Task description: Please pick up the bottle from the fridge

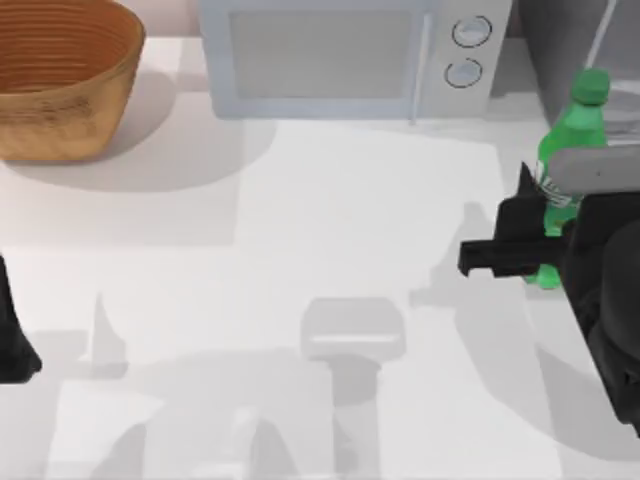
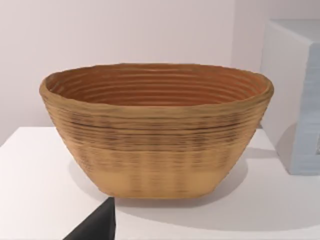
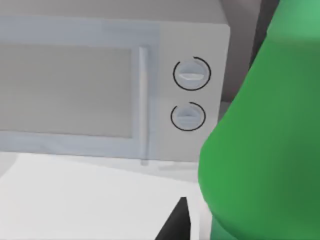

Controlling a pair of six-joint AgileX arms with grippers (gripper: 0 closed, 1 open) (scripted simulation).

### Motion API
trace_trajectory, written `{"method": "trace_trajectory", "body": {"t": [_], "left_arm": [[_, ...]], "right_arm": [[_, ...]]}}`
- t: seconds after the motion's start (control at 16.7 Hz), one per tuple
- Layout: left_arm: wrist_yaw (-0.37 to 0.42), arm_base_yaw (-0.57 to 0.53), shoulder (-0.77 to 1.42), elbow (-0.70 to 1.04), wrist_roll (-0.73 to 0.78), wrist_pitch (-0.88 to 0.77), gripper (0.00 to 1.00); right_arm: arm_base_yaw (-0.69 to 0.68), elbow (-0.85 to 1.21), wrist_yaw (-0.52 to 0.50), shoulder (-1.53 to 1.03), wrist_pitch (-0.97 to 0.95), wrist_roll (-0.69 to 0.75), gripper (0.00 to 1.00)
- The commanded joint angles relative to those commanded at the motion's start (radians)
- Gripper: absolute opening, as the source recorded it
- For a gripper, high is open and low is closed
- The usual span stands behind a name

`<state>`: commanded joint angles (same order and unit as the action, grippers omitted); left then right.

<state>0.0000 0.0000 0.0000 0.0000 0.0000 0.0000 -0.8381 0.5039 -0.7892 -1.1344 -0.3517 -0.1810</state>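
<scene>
Bottle gripped and clear of the fridge, arm out over the right side of the table.

The left gripper [image 1: 12,345] sits parked at the left edge, its fingers impossible to judge. Right of the basket [image 1: 62,75] and microwave [image 1: 345,55], the right gripper [image 1: 545,235] pinches the bottle [image 1: 572,135] at its middle, near the fridge [image 1: 580,45]; the pickup looks nearly done. The label band carries no readable writing.

A woven brown basket [image 1: 62,80] stands at the far left corner of the white worktop [image 1: 300,250]. Just beside it, along the far edge, sits a silver-white microwave [image 1: 330,55] with two round knobs [image 1: 471,32] stacked beside its door.
</scene>
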Motion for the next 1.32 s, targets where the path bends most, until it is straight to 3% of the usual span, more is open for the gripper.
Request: {"method": "trace_trajectory", "body": {"t": [0.36, 0.66, 0.84, 1.32], "left_arm": [[0.0, 0.0, 0.0, 0.0, 0.0, 0.0, 1.0], [0.0, 0.0, 0.0, 0.0, 0.0, 0.0, 1.0], [0.0, 0.0, 0.0, 0.0, 0.0, 0.0, 1.0], [0.0, 0.0, 0.0, 0.0, 0.0, 0.0, 1.0]], "right_arm": [[-0.35, 0.31, -0.358, -0.584, -0.201, -0.082, 0.0], [-0.507, 0.519, -0.56, -0.888, -0.34, -0.103, 0.0], [-0.536, 0.568, -0.602, -0.948, -0.374, -0.104, 0.0], [-0.503, 0.576, -0.568, -0.986, -0.434, -0.08, 0.0]]}}
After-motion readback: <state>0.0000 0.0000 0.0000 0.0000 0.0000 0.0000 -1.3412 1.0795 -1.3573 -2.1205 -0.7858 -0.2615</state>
